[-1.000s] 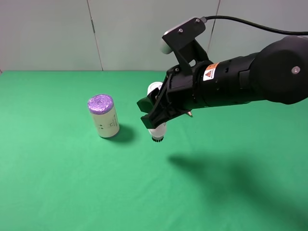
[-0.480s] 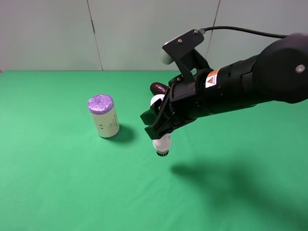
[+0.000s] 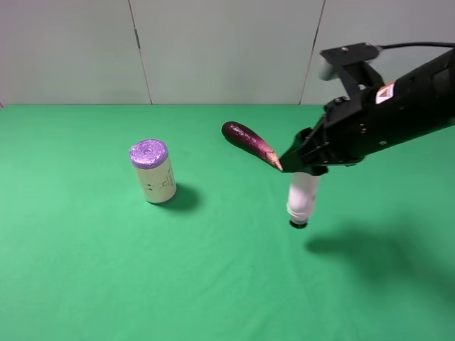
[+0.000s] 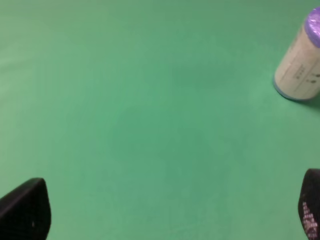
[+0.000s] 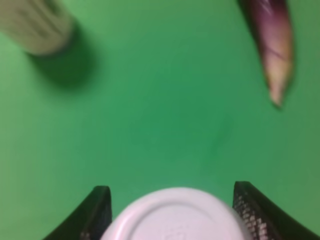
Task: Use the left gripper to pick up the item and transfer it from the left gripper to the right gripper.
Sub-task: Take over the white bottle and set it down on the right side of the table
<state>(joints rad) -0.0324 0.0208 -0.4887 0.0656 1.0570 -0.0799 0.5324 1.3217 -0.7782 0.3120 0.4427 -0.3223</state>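
The right arm [image 3: 398,106], black with an orange-and-white warning sticker [image 3: 386,91], reaches in from the right of the high view with its wrist angled downward. The right gripper [image 3: 304,169] is clamped on a white bottle [image 3: 301,199] held cap-down. The left gripper [image 4: 167,215] shows only two black fingertips [image 4: 25,212], spread wide apart
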